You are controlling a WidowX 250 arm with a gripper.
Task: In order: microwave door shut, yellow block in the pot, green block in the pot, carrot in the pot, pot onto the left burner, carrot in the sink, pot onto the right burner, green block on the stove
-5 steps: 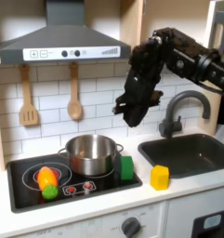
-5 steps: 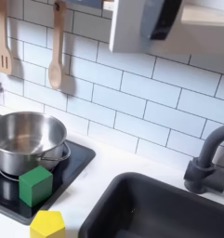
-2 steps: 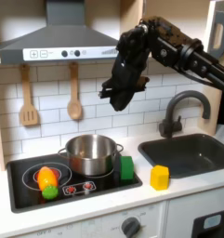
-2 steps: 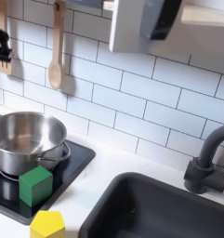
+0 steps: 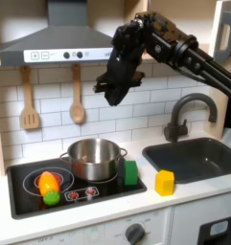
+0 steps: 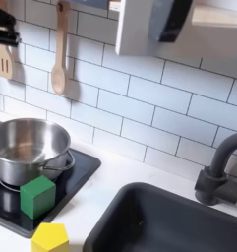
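Observation:
The steel pot (image 5: pixel 93 158) stands on the right burner of the black stove (image 5: pixel 21 174) and looks empty in both exterior views (image 6: pixel 27 150). A green block (image 5: pixel 130 173) (image 6: pixel 36 196) sits on the stove against the pot's right side. The yellow block (image 5: pixel 164 182) (image 6: pixel 50 238) rests on the white counter between stove and sink (image 5: pixel 196 159). On the left burner lies the carrot (image 5: pixel 49 185). My gripper (image 5: pixel 110 92) hangs high above the pot, in front of the tiles; its dark fingers blur together. The microwave door (image 5: pixel 226 33) shows at the top right edge.
A grey range hood (image 5: pixel 64 43) juts out just left of the gripper. Two wooden utensils (image 5: pixel 77 96) hang on the tiled wall. The black faucet (image 5: pixel 182 117) rises behind the sink. A white shelf corner (image 6: pixel 154 28) overhangs the counter.
The gripper has moved a little left and upward, from just right of the pot to above it. The pot, blocks and carrot have not moved.

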